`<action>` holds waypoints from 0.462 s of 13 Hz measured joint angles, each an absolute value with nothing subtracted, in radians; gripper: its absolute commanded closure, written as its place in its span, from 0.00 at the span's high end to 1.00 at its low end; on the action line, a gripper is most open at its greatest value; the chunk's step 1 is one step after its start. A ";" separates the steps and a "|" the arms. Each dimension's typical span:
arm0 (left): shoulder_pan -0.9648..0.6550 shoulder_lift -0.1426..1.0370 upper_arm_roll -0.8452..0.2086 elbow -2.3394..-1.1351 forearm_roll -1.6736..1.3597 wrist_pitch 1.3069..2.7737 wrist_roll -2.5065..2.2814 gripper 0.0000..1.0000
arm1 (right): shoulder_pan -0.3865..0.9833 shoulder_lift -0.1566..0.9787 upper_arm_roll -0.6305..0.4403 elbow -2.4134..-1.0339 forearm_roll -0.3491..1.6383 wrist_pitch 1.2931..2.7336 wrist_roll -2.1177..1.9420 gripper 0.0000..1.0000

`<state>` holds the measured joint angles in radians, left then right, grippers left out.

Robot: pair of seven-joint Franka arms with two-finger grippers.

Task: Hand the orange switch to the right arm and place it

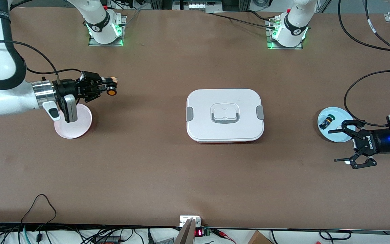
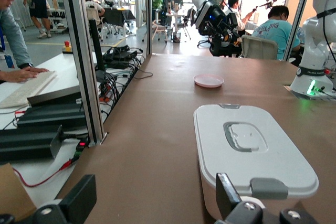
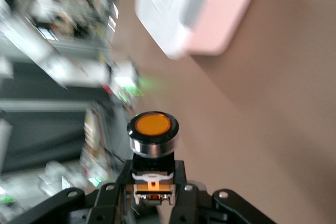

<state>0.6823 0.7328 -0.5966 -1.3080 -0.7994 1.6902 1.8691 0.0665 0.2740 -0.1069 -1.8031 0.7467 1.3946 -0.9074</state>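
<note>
The orange switch is held in the right hand, whose fingers are closed on its body, cap outward, above the surface near the right arm's end, beside the pink plate. The handover therefore looks done, and the placing step is judged to be in hand. Next, the switch would need to be carried over the pink plate, lowered and released. The left hand is spread wide and empty, still moving near the blue plate, where a green-capped switch lies.
</note>
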 measured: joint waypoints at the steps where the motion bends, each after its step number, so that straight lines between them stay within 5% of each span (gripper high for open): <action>1: 0.683 0.733 -0.580 -1.307 -0.776 1.680 1.870 1.00 | 0.064 0.274 -0.107 -1.803 0.621 1.407 -0.984 0.01; 6: 0.676 0.719 -0.569 -1.216 -0.616 1.669 1.801 1.00 | 0.050 0.278 -0.106 -1.805 0.055 1.652 -1.303 0.01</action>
<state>0.6759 0.7188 -0.5688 -1.2157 -0.6164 1.6693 1.8007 0.0502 0.2784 -0.1063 -1.8053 0.0548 1.6521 -1.3029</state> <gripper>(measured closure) 0.000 0.661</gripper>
